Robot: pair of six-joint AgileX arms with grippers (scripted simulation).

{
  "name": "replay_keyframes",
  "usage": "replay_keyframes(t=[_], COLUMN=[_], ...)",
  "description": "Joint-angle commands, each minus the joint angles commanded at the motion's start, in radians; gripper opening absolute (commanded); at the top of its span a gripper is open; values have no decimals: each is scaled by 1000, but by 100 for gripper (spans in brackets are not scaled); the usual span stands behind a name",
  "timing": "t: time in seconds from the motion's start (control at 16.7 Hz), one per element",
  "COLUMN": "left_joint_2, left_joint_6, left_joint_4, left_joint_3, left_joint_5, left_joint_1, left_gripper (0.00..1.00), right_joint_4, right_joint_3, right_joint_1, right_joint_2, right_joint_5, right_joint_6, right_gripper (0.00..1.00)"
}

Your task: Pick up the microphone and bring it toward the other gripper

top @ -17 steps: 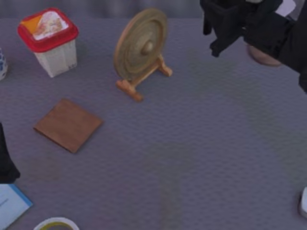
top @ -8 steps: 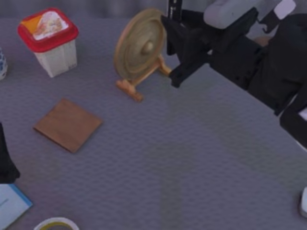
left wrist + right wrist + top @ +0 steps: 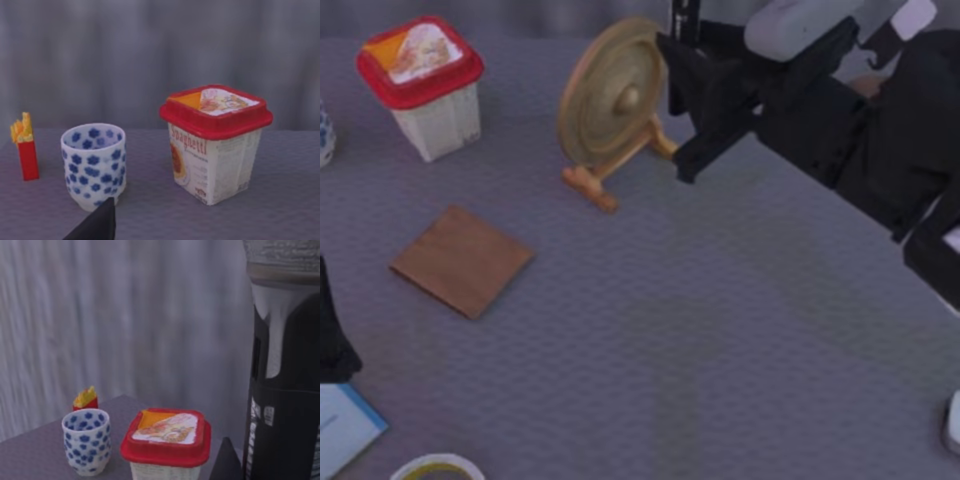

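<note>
**Microphone up in the right gripper, left arm waiting at the table's edge**

I am watching my right gripper (image 3: 705,105) hanging over the far right part of the grey-purple textured table (image 3: 720,330), just beside the round brass-coloured gong on its wooden stand (image 3: 615,100). It is carrying the slim black microphone with the small silver-grey mesh head (image 3: 280,390). In the right wrist view the microphone is standing upright, very close to the camera, with the mesh head on top and the black handle running down below it. The gripper is closing around that handle and holding it clear of the table surface. From above, only a thin black piece of it (image 3: 682,18) is poking out past the gripper at the far edge.

My left gripper (image 3: 332,335) is sitting parked at the table's left edge, well apart from the right one, and I cannot tell whether it is wide or narrow.

The white square spaghetti tub with the red lid (image 3: 420,85) is standing at the far left, with the white cup patterned with blue flowers (image 3: 94,162) near it and the small red carton of yellow fries (image 3: 25,152) beyond the cup. The flat wooden square tile (image 3: 462,260) is lying between the tub and my left gripper.
</note>
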Motion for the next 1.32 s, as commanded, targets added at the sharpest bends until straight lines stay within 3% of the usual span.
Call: replay_keyframes(t=[0.24,0.42,1.08,1.32], left_joint_2=[13,110,897,1112], left_joint_6=[1,7,46,64], left_joint_4=[4,31,281,348], left_joint_3=[9,76,591,732], left_joint_5=[9,69,477,591], left_joint_1=[-5,-39,-268,-333], left_gripper=[100,100,100,100], right_joint_4=[0,0,0,0], right_joint_3=[0,0,0,0], right_joint_1=[0,0,0,0], right_joint_2=[0,0,0,0], right_joint_5=[0,0,0,0], right_joint_6=[0,0,0,0], right_gripper=[0,0,0,0])
